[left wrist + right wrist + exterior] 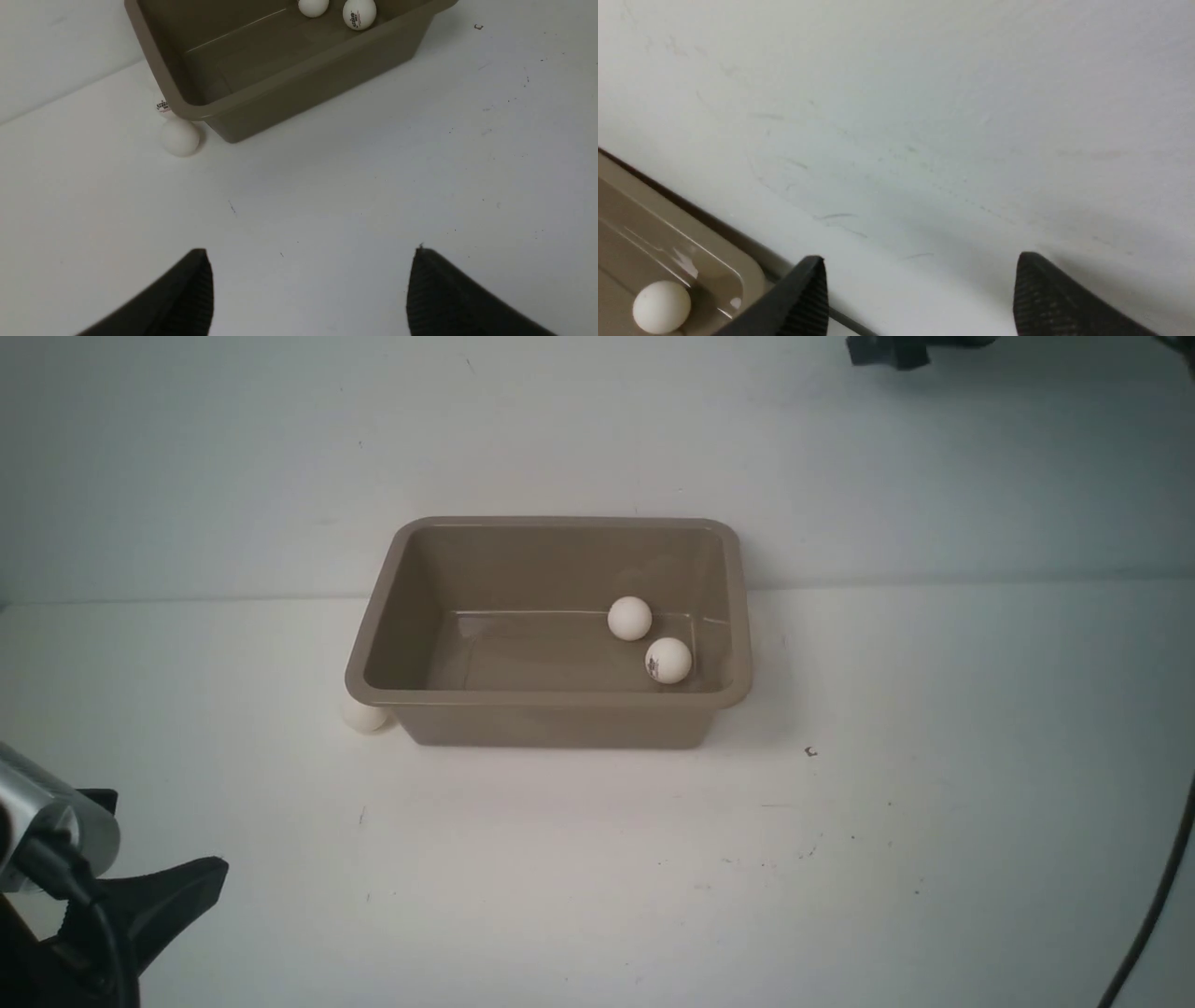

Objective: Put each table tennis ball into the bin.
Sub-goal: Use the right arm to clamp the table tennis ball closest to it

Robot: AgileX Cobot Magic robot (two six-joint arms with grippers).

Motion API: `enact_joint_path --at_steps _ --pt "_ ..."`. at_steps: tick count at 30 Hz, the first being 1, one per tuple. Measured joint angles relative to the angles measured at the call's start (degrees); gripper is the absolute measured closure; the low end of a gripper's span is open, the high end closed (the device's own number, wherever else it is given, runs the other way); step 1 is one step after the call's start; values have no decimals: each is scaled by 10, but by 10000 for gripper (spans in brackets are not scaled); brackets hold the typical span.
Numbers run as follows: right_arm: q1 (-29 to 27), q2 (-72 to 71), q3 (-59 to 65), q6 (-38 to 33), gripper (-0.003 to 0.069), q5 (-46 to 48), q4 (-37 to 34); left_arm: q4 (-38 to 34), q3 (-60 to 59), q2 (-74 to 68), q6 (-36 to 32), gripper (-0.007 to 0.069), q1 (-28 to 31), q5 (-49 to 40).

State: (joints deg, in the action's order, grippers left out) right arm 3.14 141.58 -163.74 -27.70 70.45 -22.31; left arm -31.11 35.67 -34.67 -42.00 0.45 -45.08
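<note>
Centre of the front view: taupe bin (551, 698) on the white table (597, 877), one long side facing the camera, far side close to the pale wall (597, 429). Inside, toward the right end of its glossy floor: two table tennis balls just beside each other, a plain ball (629, 618) farther back and a logo ball (668, 660) nearer the front wall, dark print turned to the left. Outside, at the bin's lower-left corner in that view: a third ball (362, 714) on the table, tucked partly under the flared rim; touching the tub or only just beside it, cannot tell. In the upper left of the left wrist view, just past that ball and right at the rim: a small red-and-dark printed mark (162, 106) on something white that blends into the table; another ball or not, cannot tell. Across the bottom of the same view: left gripper (310, 255), black ribbed fingers spread wide, holding nothing, well apart from the bin and all the balls. Along the bottom of the right wrist view: right gripper (920, 261), likewise spread wide and empty, in front of a pale scuffed surface, with a rounded corner of the bin and one white ball in the lower left of that frame.
</note>
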Motion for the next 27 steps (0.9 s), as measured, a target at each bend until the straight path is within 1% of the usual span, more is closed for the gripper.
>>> enact_joint_path --at_steps 6,14,21,27 --pt "0 -6 -31 13 177 26 2 -2 0 0 0 125 0 0" --pt "0 -50 -32 26 177 30 48 -4 0 0 0 125 0 0" --pt "0 -103 -26 36 177 31 49 -26 0 0 0 125 0 0" --pt "1 -135 -13 66 177 31 47 -28 0 0 0 125 0 0"
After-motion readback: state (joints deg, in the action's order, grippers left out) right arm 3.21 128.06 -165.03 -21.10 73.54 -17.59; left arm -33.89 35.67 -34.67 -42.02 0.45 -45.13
